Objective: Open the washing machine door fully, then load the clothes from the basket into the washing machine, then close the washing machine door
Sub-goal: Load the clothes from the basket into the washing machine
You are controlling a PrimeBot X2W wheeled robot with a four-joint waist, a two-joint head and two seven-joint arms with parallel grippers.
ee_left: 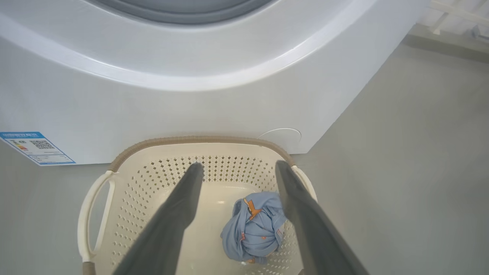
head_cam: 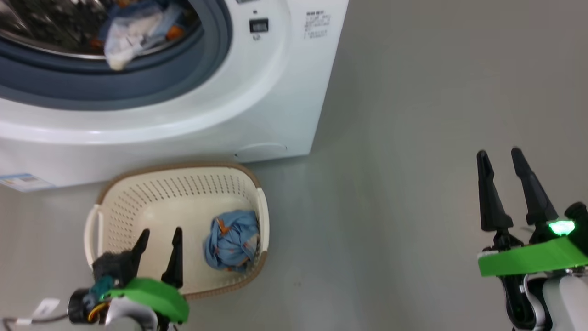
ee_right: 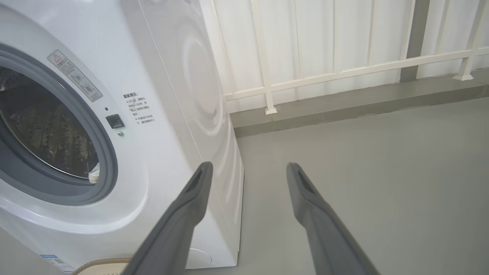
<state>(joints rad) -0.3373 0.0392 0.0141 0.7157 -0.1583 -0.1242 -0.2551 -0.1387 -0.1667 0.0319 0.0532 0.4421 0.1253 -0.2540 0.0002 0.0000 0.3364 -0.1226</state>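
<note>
Just above the basket [head_cam: 106, 187], the left gripper [head_cam: 161, 231] hangs spread and empty.

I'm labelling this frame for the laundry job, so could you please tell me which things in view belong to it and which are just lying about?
Part of the job: washing machine, basket, blue bundle in it, clothes in the drum, left claw.
Just about: blue label sticker, white railing, warning sticker.

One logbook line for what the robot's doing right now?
left gripper open over basket | right gripper open, empty | one clothes bundle in basket, another in washing machine
</note>
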